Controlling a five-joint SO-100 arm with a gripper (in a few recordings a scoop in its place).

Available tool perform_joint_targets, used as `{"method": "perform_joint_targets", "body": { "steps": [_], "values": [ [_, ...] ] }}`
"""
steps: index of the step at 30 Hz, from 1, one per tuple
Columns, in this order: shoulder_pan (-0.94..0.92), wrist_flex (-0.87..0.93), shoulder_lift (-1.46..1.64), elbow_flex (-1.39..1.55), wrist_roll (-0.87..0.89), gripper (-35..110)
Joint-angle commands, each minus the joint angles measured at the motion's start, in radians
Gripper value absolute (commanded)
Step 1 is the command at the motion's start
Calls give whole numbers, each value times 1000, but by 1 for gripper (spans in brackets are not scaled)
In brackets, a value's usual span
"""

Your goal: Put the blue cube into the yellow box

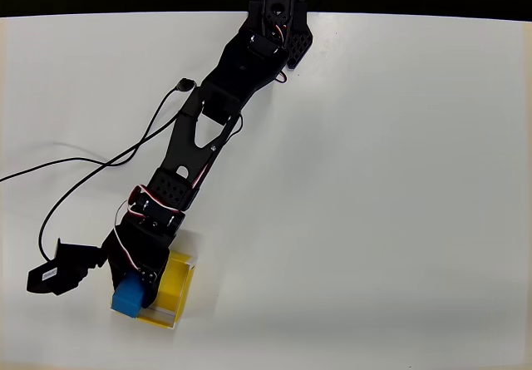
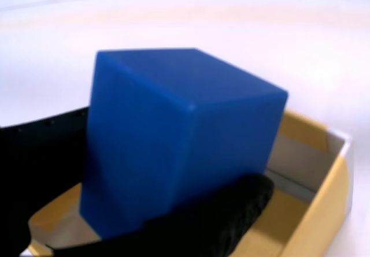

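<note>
The blue cube (image 2: pixel 173 141) sits clamped in my claw (image 2: pixel 144 211), hanging over the yellow box (image 2: pixel 324 193) rather than resting in it. In the wrist view it looms large and tilted, one corner toward the camera, with the box's floor and pale rim showing below it toward 4 o'clock. From overhead the cube (image 1: pixel 130 296) is at the box's (image 1: pixel 176 280) 9 o'clock edge, partly over the wall, so I judge it is not yet centred above the opening.

It looks like a solid, stiff block with plain smooth faces and crisp edges: light, not fragile, though probably a little slippery. Flat opposite faces are the place to hold it, and that seems to be how I have it, one black finger (image 2: pixel 225 216) pressed against the lower face. The other finger's contact is lost in dark blur, so I can't vouch for how square the grip is.

The box stands at about 7 o'clock on the white desk (image 1: pixel 374 179), with my arm (image 1: pixel 208 129) reaching down from 12.
</note>
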State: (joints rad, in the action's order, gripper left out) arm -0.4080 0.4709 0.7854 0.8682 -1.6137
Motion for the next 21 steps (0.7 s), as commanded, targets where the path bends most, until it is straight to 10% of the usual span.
{"method": "perform_joint_targets", "body": {
  "steps": [1, 21],
  "values": [
    [8, -5, 69, -114, 12, 23],
    [28, 29, 284, 44, 38, 29]
  ]
}}
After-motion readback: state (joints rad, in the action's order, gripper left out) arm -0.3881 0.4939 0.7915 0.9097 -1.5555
